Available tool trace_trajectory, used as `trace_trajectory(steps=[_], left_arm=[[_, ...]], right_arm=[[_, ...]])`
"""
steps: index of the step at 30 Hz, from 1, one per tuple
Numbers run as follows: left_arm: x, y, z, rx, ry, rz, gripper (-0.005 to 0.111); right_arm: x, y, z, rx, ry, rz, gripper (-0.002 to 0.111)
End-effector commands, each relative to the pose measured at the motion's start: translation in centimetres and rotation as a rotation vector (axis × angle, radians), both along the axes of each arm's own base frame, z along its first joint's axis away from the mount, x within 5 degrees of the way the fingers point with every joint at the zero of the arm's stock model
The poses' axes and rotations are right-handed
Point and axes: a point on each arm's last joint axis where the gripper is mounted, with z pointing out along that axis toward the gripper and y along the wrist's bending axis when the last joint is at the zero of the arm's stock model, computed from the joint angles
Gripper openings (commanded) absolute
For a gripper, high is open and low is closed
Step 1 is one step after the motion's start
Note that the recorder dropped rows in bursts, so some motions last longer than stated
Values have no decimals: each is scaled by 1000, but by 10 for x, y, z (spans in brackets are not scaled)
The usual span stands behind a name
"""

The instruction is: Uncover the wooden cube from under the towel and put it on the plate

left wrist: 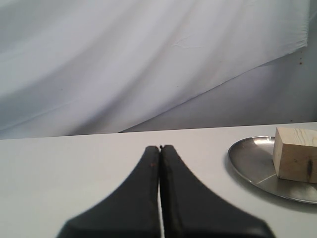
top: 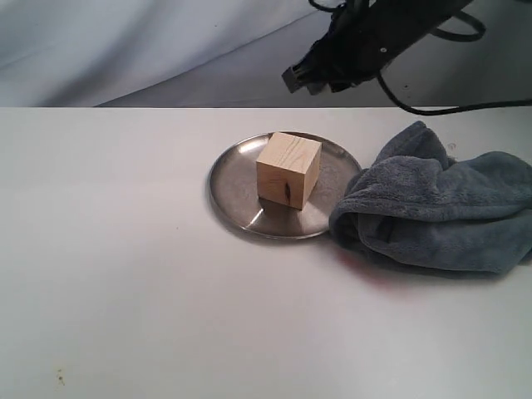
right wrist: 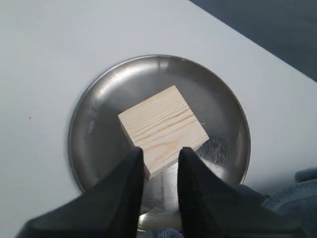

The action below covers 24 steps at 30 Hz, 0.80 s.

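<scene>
The towel [top: 440,208] runs off the side of the exterior shot and hides a bit of the plate [top: 234,181] rim. The left wrist cam chops off the wooden cube [left wrist: 296,153] (plate too). The right claw [right wrist: 160,153] blocks bits of the cube's edges in its own view.

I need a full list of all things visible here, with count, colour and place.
wooden cube: 1, pale tan, on the plate, uncovered
plate: 1, silver, middle of the table
towel: 1, blue-grey, crumpled beside the plate
table: 1, white, under everything
backdrop cloth: 1, white, behind the table
left gripper: 1, black, shut, over bare table
right gripper: 1, black, jaws slightly apart, above the cube, holding nothing
</scene>
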Motion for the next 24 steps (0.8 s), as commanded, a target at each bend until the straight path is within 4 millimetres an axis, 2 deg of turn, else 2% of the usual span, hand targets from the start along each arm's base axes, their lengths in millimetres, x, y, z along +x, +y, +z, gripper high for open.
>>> trace_trajectory(steps=[1, 4, 5, 7, 8, 9, 10, 13, 17, 19, 21, 24], left_arm=[[0, 0, 0, -6, -10, 3, 0], [0, 0, 0, -6, -10, 3, 0], [0, 0, 0, -6, -10, 3, 0], [0, 0, 0, -6, -10, 3, 0], [0, 0, 0, -6, -10, 3, 0], [0, 0, 0, -6, -10, 3, 0], [0, 0, 0, -6, -10, 3, 0], [0, 0, 0, -6, -10, 3, 0], [0, 0, 0, -6, -10, 3, 0], [0, 0, 0, -6, -10, 3, 0], [0, 0, 0, -6, -10, 3, 0], [0, 0, 0, -6, -10, 3, 0]], right_arm=[[-10, -14, 9, 30, -149, 7, 18], [-31, -35, 5, 92, -322, -16, 18], [-44, -45, 10, 116, -416, -13, 18], [-59, -59, 14, 155, -499, -30, 18], [-73, -76, 19, 191, -545, -62, 18], [-79, -83, 18, 203, -545, -82, 18], [-93, -102, 19, 204, -571, -114, 18], [-119, -147, 18, 158, -634, -210, 17], [-151, -188, 13, 190, -667, -389, 17], [-168, -200, 14, 190, -710, -434, 16], [-179, -206, 15, 200, -740, -458, 14], [-208, -212, 14, 219, -809, -472, 8]])
